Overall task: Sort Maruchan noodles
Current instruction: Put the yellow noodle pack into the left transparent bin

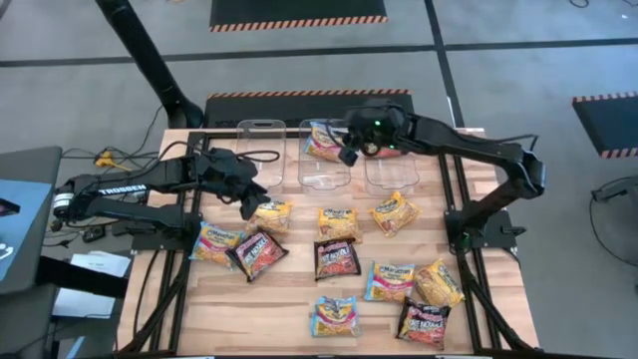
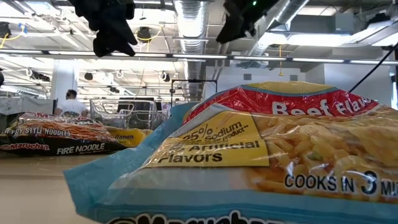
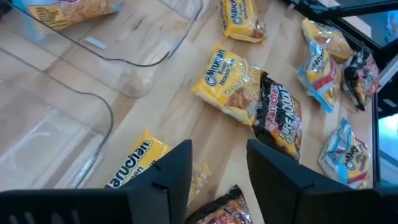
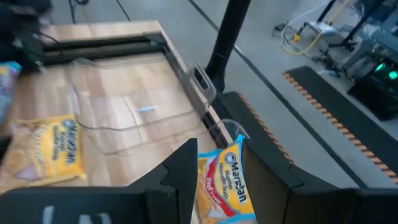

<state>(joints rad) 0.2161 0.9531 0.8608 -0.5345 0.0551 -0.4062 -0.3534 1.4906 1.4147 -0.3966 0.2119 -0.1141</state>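
High view shows my left gripper (image 1: 251, 202) with its fingers spread over a yellow packet (image 1: 271, 215) on the left side of the table (image 1: 289, 319), and my right gripper (image 1: 351, 150) part open and empty up over the far bins (image 1: 324, 170), where one packet already lies in the middle bin. The packets are thin, crinkly and slippery, so I think one I carry could slide out and fall between bins or into the wrong one. More flat square packets (image 1: 389, 281) lie all over the wood, some touching, so I might grab two at once.
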